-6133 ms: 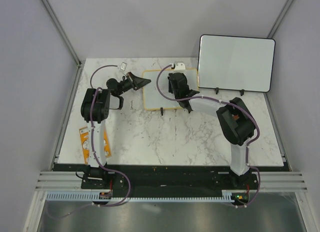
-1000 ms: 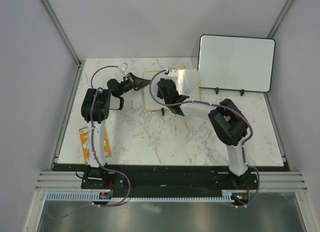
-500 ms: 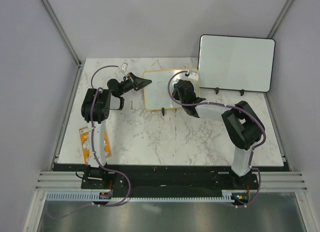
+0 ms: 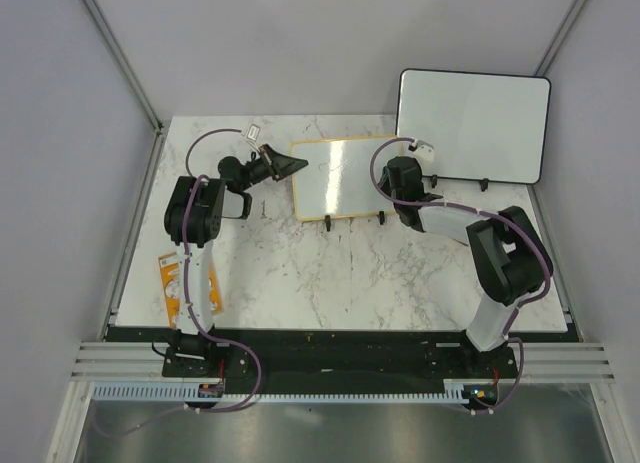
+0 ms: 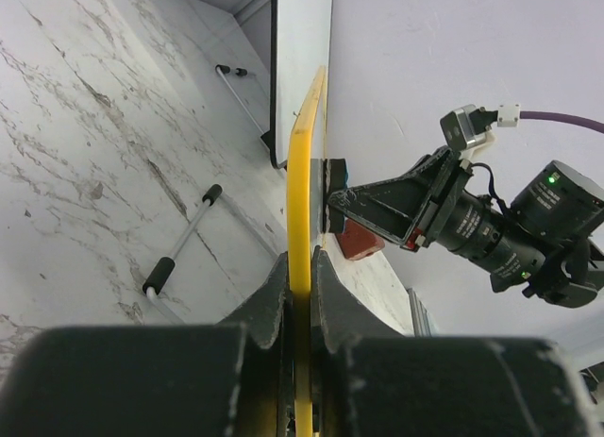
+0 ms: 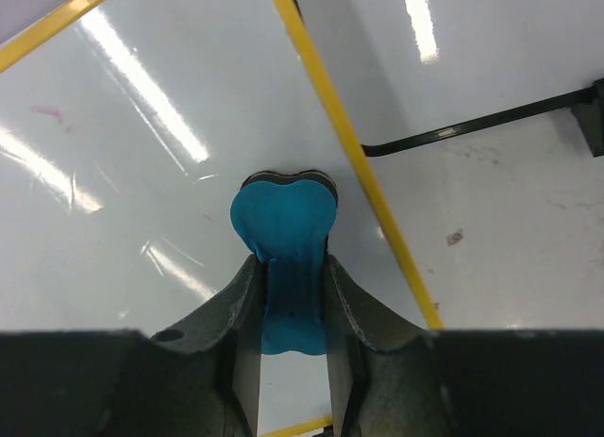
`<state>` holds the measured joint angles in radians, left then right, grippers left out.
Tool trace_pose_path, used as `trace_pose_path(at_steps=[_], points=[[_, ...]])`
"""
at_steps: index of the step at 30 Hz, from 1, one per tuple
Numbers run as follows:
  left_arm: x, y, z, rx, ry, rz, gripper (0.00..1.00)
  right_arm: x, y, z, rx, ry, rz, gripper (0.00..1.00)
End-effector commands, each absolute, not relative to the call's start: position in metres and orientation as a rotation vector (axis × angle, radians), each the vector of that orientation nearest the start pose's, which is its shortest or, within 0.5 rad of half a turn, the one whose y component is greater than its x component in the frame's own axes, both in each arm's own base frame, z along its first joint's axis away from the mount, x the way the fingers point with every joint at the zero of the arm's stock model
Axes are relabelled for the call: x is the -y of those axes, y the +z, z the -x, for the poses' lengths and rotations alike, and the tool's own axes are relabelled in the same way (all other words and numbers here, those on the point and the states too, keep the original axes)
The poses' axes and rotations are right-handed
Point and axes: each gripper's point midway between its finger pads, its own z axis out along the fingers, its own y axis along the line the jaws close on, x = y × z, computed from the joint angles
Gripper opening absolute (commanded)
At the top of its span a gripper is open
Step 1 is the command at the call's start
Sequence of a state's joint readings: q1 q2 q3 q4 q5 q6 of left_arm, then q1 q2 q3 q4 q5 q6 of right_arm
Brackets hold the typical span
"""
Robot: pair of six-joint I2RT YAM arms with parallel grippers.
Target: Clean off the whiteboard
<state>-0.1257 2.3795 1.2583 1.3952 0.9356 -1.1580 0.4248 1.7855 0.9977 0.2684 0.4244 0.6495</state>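
Note:
The small whiteboard (image 4: 345, 176) with a thin yellow frame stands on black feet at mid-table; it also shows in the right wrist view (image 6: 142, 173) and edge-on in the left wrist view (image 5: 302, 201). My left gripper (image 4: 290, 163) is shut on its left frame edge (image 5: 300, 286). My right gripper (image 4: 400, 178) is at the board's right edge, shut on a blue eraser (image 6: 283, 234) pressed against the white surface near the yellow frame. A faint red smudge (image 6: 47, 111) shows on the board.
A larger black-framed whiteboard (image 4: 472, 125) stands at the back right, close behind my right gripper. An orange packet (image 4: 172, 283) lies at the table's left front edge. The board's black feet (image 4: 327, 221) rest on the marble.
My right gripper has swept the eraser from the board's middle to its right edge. The red writing seen a second ago is mostly gone. The left gripper keeps its hold.

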Motion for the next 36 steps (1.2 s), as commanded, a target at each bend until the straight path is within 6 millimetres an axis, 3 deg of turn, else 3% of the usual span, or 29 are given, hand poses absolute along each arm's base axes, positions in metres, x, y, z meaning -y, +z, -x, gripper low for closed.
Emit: trace_pose_path(at_steps=[1, 13, 17, 22, 26, 34, 35, 36], points=[[0.236, 0.141, -0.457, -1.418, -1.521, -0.541, 0.02, -0.063, 0.011, -0.423, -2.212, -0.215, -0.527, 0.0], [0.232, 0.141, -0.457, -1.418, -1.511, -0.529, 0.02, -0.046, 0.017, -0.423, -2.194, -0.217, -0.566, 0.0], [0.232, 0.141, -0.458, -1.419, -1.511, -0.529, 0.02, -0.055, 0.021, -0.431, -2.198, -0.172, -0.532, 0.0], [0.232, 0.141, -0.458, -1.419, -1.512, -0.533, 0.02, -0.088, 0.026, -0.44, -2.194, -0.043, -0.453, 0.0], [0.233, 0.141, -0.457, -1.42, -1.517, -0.536, 0.02, -0.136, 0.031, -0.44, -2.187, 0.03, -0.291, 0.0], [0.233, 0.14, -0.457, -1.42, -1.518, -0.539, 0.02, -0.213, 0.03, -0.449, -2.201, 0.179, -0.044, 0.0], [0.234, 0.141, -0.457, -1.42, -1.519, -0.539, 0.02, -0.227, 0.038, -0.455, -2.186, 0.212, -0.012, 0.0], [0.234, 0.141, -0.457, -1.419, -1.519, -0.541, 0.02, -0.237, 0.03, -0.453, -2.209, 0.228, 0.025, 0.0]])
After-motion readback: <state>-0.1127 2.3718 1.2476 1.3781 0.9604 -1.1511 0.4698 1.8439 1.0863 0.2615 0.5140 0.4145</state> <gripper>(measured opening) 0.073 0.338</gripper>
